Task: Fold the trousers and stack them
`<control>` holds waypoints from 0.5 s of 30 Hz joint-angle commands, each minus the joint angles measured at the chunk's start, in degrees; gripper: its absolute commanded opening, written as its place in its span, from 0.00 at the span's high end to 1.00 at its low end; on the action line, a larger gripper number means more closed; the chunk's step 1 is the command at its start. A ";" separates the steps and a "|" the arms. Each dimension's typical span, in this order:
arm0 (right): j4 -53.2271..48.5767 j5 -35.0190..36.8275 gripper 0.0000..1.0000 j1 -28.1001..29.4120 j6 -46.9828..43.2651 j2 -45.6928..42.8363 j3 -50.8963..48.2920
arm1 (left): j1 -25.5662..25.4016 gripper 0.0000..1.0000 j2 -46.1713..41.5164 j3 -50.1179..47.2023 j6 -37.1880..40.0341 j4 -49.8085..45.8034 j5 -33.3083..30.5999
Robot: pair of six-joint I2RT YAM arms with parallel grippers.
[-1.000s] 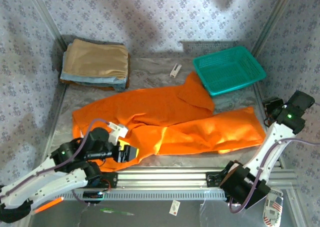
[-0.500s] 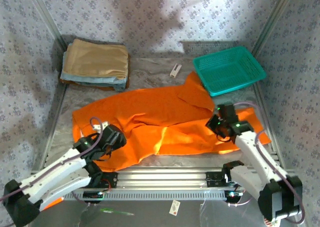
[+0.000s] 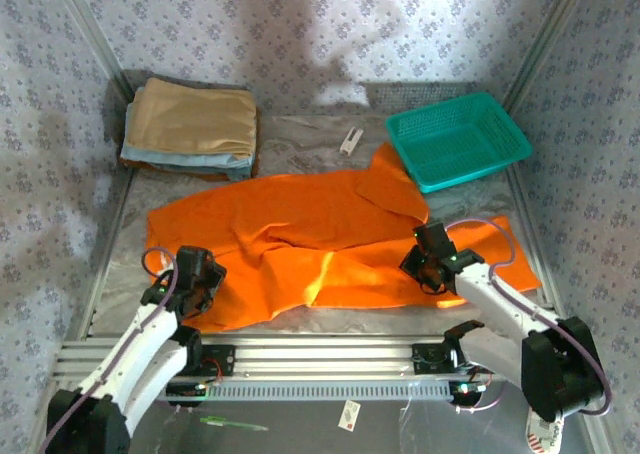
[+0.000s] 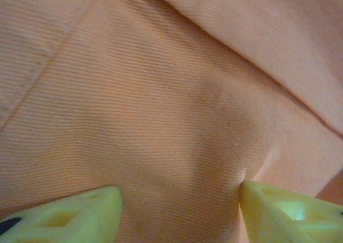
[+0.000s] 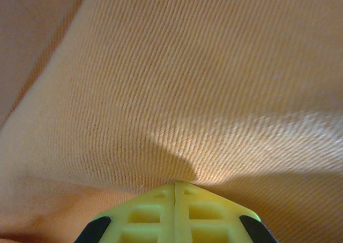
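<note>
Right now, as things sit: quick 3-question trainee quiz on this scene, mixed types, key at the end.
1. True or false: the right gripper stands open above the trousers.
2. Pick one. Between the open fingertips of the left gripper lies: A) orange fabric of the trousers; B) tan cloth; C) nothing at all.
3. Fill in: in the top view, the teal basket sits at the far ___ of the scene (left or right).

Key: 1 false, it is shut with its tips on the fabric; 2 A; 3 right.
</note>
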 commanded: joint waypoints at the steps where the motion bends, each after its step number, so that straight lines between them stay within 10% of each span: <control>1: -3.80 1.45 1.00 -1.53 -0.37 -3.46 1.71 | 3.21 0.44 6.66 1.25 4.87 1.52 3.19; 15: -16.43 -2.94 1.00 -8.94 -4.36 -15.95 5.58 | 23.59 0.61 42.88 18.05 16.29 6.22 10.80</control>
